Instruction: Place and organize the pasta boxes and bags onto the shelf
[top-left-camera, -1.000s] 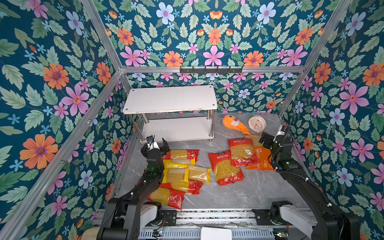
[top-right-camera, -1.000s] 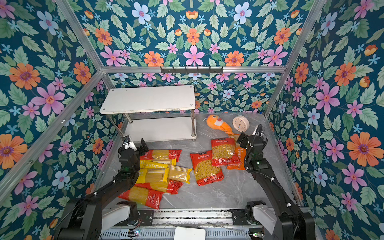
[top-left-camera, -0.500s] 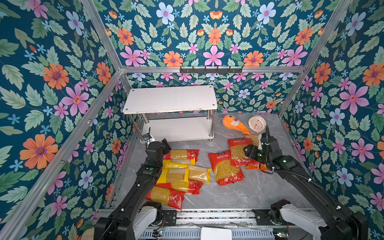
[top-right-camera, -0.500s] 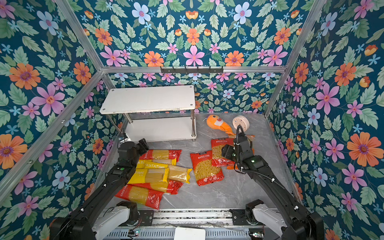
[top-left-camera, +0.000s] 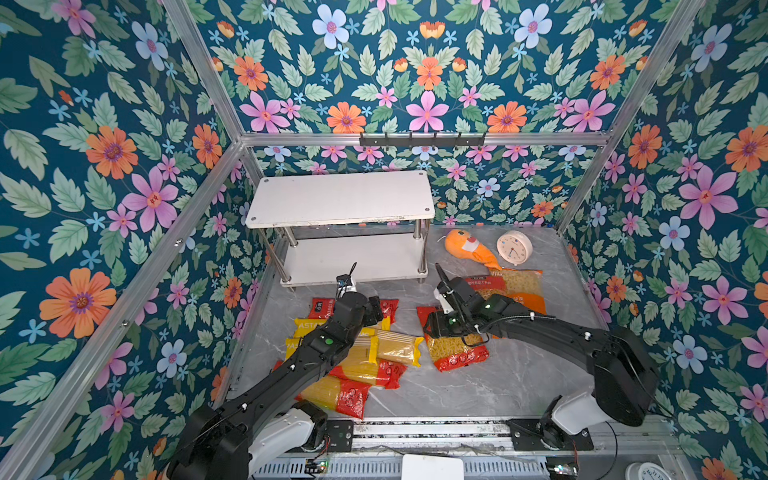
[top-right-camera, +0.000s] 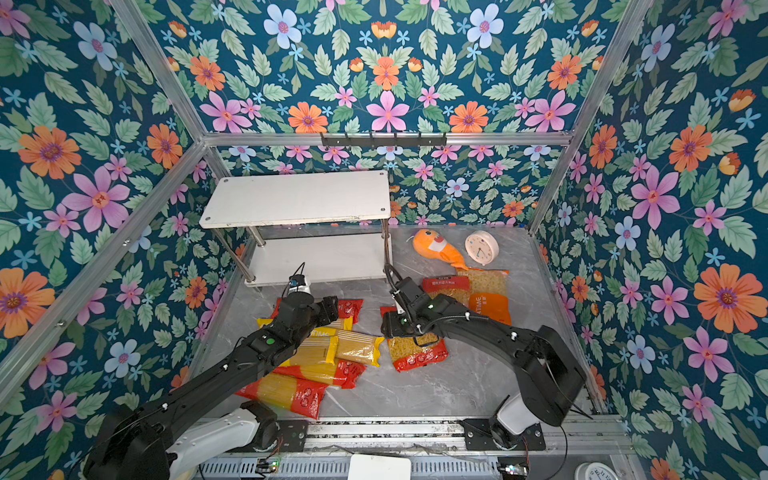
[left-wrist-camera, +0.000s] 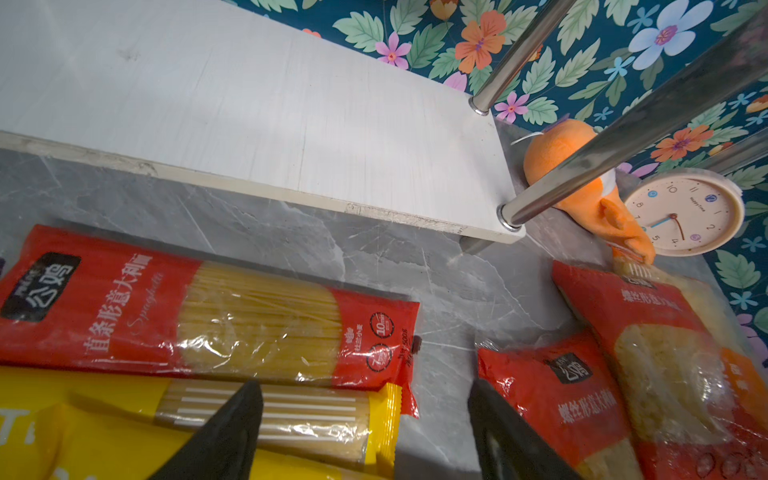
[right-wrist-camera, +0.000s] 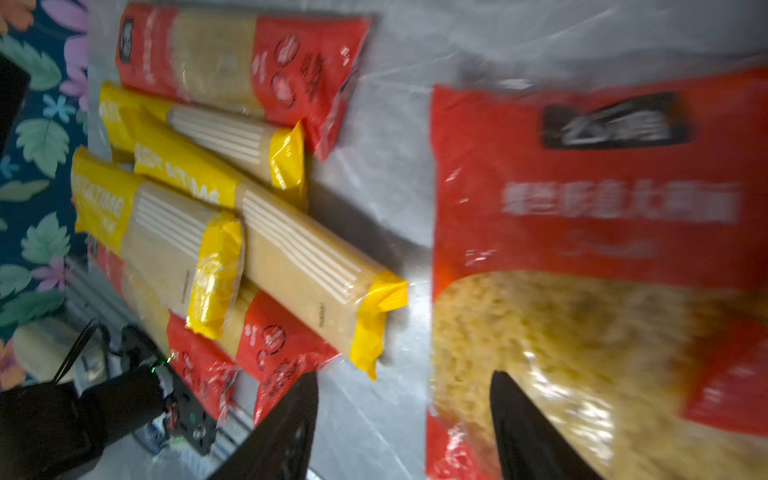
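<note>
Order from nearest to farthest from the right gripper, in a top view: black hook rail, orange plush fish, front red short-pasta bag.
1. Front red short-pasta bag, under the right gripper.
2. Orange plush fish, farther back.
3. Black hook rail, on back wall.

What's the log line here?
stage: pre-grasp | left gripper: open above yellow spaghetti pack | right gripper: open above red short-pasta bag | shelf: bare

Glossy crinkled plastic wraps the pasta packs (left-wrist-camera: 208, 316); shelf boards (left-wrist-camera: 249, 104) look matt, posts (left-wrist-camera: 623, 141) polished metal, tabletop (left-wrist-camera: 291, 232) smooth stone-patterned.
</note>
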